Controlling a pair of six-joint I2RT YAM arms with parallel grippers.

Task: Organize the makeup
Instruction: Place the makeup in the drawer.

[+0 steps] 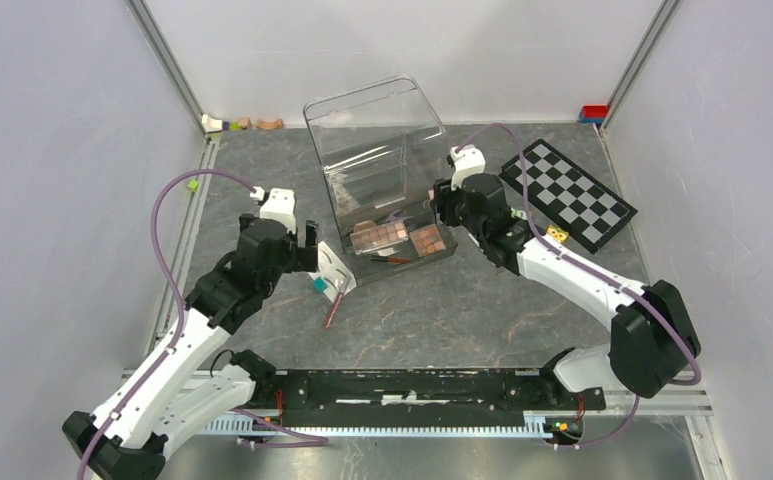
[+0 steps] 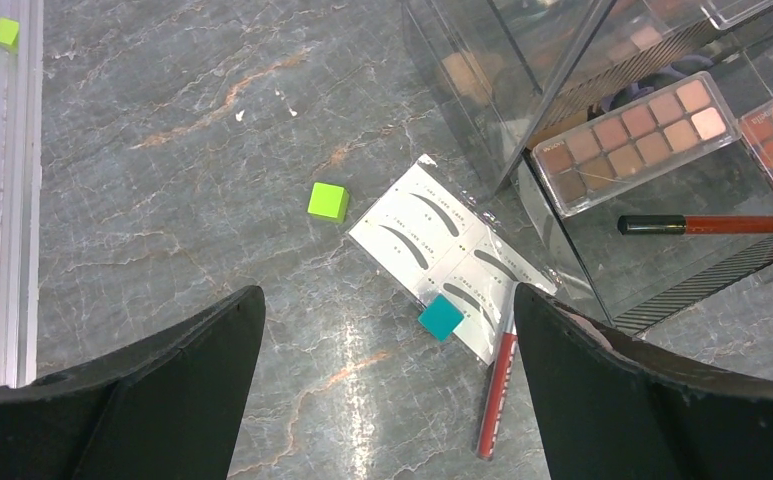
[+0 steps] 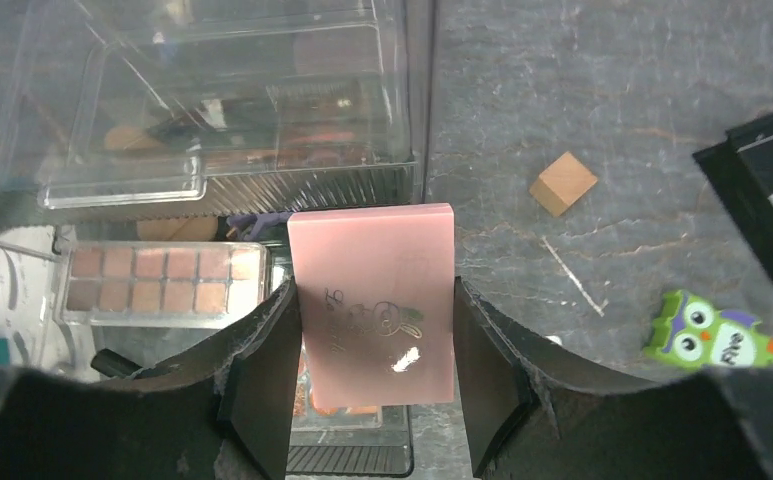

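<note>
Fingers (image 3: 262, 380) of the right gripper (image 3: 373, 320) clamp the pink compact (image 3: 377, 280) above the clear organizer (image 3: 212, 120), whose front tray holds two palettes (image 2: 634, 140) (plus a red pencil (image 2: 702, 224)). Left gripper (image 2: 382, 300) hangs spread over the eyebrow card (image 2: 442, 250) and a second pencil (image 2: 497, 385), both not yet stowed.

The grey marbled tabletop (image 1: 442, 310) carries a clear plastic organiser box (image 1: 372, 130). A white eyebrow-stencil card (image 2: 452, 255) lies beside it, a thin red pencil (image 2: 497, 385) at the card's corner. Elsewhere lie a lime-green cube (image 2: 328, 201) (apart from the card), a black-and-white checkerboard (image 1: 567, 195), a tan wooden cube (image 3: 563, 183) and a green owl figure (image 3: 712, 335).
</note>
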